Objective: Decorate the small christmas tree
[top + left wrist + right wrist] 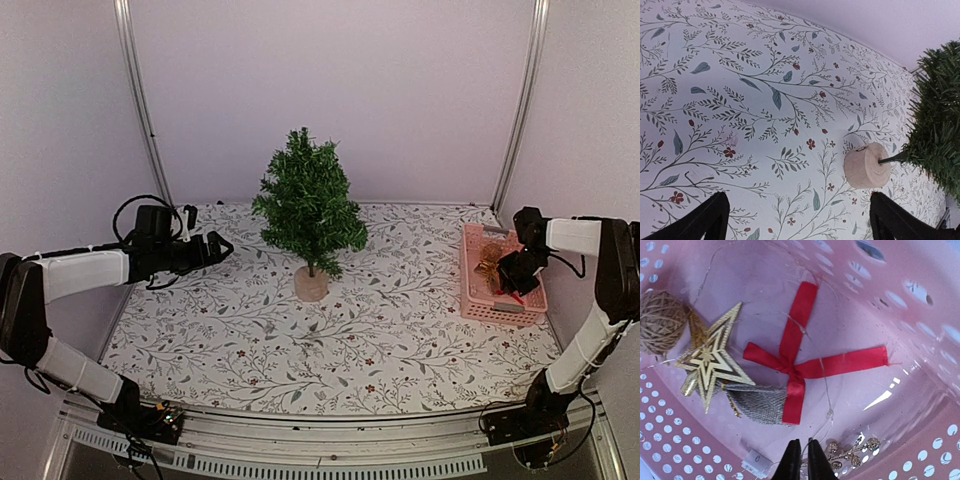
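Observation:
The small christmas tree (308,205) stands upright on its round wood base (311,284) at the table's middle back. In the left wrist view its base (867,165) and branches (937,120) are at the right. My left gripper (222,245) is open and empty, held above the table left of the tree, and also shows in the left wrist view (800,222). My right gripper (512,285) is down inside the pink basket (466,270). Its jaws (804,452) are shut on a thin wire light string (825,405).
The basket (920,305) holds a red ribbon bow (795,365), a gold star (710,360), a twine ball (660,322), grey burlap (760,400), a glittery sprig (852,452) and a small white box (756,462) on the wire. Walls enclose the table.

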### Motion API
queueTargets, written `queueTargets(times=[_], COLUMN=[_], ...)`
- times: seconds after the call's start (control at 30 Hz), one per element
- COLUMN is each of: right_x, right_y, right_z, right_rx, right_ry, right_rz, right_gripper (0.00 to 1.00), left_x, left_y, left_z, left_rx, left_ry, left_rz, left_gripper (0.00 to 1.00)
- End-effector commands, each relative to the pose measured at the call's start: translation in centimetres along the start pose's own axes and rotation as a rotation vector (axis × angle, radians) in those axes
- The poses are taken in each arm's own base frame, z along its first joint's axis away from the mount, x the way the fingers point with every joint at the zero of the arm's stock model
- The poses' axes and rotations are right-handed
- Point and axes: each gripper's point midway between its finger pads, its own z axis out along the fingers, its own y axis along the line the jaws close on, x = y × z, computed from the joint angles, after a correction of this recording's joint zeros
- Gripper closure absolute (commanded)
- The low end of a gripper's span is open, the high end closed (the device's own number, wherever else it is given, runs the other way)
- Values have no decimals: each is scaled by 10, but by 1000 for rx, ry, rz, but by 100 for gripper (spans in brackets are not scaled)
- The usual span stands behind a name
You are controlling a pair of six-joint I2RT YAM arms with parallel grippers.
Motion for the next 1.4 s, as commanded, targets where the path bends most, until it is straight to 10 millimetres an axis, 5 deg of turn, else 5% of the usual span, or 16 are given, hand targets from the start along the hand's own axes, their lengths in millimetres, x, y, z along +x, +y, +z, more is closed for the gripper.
queueTargets(times=[0.0,0.2,0.43,0.7,1.07,1.37], right_x=[-23,-44,-66,-59,-6,48], right_y=[23,64,126,196,236,233], right_z=[-25,-88,-204,-349,-558,-659], right_rx=[-52,-248,-562,-981,-1560,-1897], right_ry=[-78,-171,-272,-359,-529,-640], right_rz=[-1,-23,-37,-125,-314,-421], right_gripper=[98,100,100,100,100,100], left_x=[-7,-19,-65,-106,-137,-160], left_y=[-5,-11,-41,-73,-111,-137], left_z=[-5,-19,-58,-108,-151,-178], left_rx=[7,-13,13,65,151,201], left_ry=[-23,-37,-156,-313,-441,-521], left_rz=[22,63,157,211,261,309], left_gripper=[1,1,1,1,1,1])
